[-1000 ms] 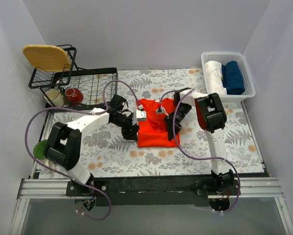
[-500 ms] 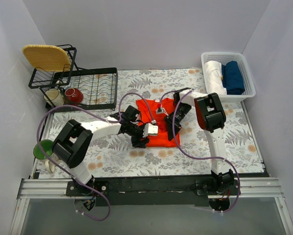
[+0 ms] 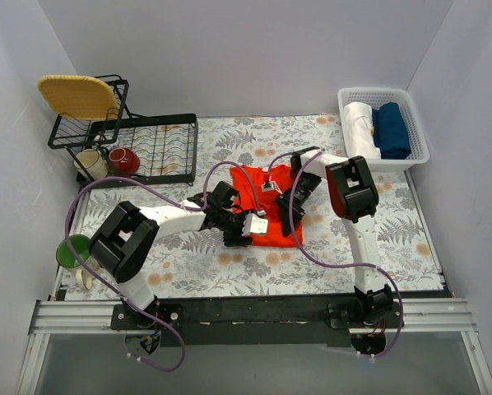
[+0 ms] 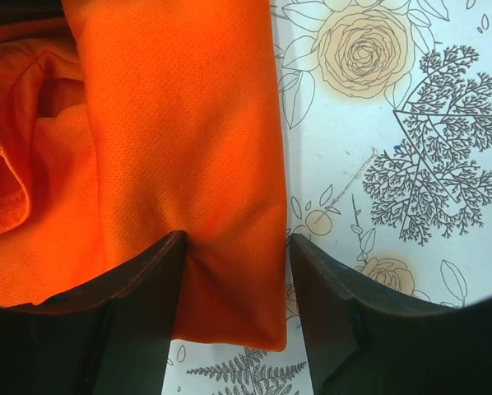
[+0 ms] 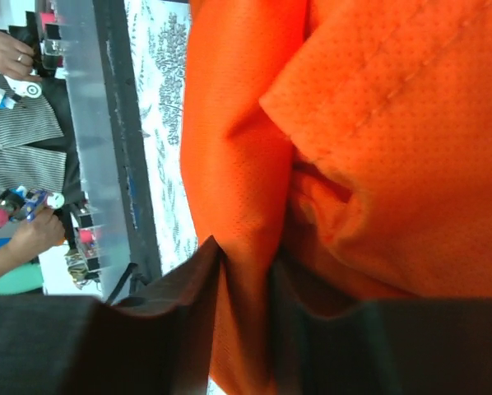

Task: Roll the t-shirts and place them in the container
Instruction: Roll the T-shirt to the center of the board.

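The plain bright orange-red fabric t-shirt (image 3: 277, 234) lies partly folded near the middle of the floral-printed bench (image 3: 188, 265), between the two arms. The left pincer (image 4: 236, 243) stands about half open astride the shirt's folded edge, one finger against the cloth. The right pincer (image 5: 246, 267) is nearly closed, pinching a bunched fold of the same shirt.
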### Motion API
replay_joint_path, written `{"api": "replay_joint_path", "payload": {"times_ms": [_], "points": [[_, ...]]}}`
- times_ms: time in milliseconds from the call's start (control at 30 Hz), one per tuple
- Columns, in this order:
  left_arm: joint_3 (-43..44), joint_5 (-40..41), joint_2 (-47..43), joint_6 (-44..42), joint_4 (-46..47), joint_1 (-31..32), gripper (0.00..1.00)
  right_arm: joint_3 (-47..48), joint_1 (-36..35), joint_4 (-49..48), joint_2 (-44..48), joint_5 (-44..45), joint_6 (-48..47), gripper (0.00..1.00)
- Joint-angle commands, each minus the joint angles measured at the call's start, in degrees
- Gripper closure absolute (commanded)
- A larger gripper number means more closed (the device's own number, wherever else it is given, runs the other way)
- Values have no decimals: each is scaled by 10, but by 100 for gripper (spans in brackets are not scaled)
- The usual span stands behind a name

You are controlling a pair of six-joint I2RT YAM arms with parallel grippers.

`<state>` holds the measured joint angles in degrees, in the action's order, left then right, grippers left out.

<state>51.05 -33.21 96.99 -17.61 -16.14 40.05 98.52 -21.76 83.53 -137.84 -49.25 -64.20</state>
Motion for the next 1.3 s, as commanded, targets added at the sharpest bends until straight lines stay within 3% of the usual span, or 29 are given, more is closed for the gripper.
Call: {"api": "replay_joint_path", "payload": {"times_ms": [0, 67, 167, 267, 367, 400, 533, 633, 900, 1067, 1267], "points": [[-46, 33, 22, 17, -73, 11, 49, 4, 25, -90, 43, 65, -21, 48], [-53, 32, 13, 20, -82, 11, 50, 7, 47, -89, 70, 70, -15, 32], [-67, 28, 0, 29, -83, 11, 52, 8, 68, -89, 124, 85, -8, 24], [-70, 20, 1, 45, -81, 11, 56, -34, 70, -113, 195, 101, -16, 1], [-57, 10, 11, 58, -82, 9, 68, -172, 61, -242, 317, 112, 5, 1], [-52, 4, 21, 68, -84, 8, 73, -215, 59, -298, 397, 117, 22, 1], [-29, -32, 44, 86, -105, -8, 73, -514, 30, -623, 614, 144, 32, 1], [-24, -57, 52, 88, -122, -14, 71, -645, -20, -741, 729, 186, 26, 1], [11, -143, 72, 112, -165, -52, 70, -678, -96, -782, 732, 203, -29, 14], [41, -183, 101, 119, -195, -87, 70, -704, -120, -817, 725, 203, -77, 15], [84, -217, 124, 143, -198, -127, 70, -693, -126, -774, 723, 170, -77, 16]]}}
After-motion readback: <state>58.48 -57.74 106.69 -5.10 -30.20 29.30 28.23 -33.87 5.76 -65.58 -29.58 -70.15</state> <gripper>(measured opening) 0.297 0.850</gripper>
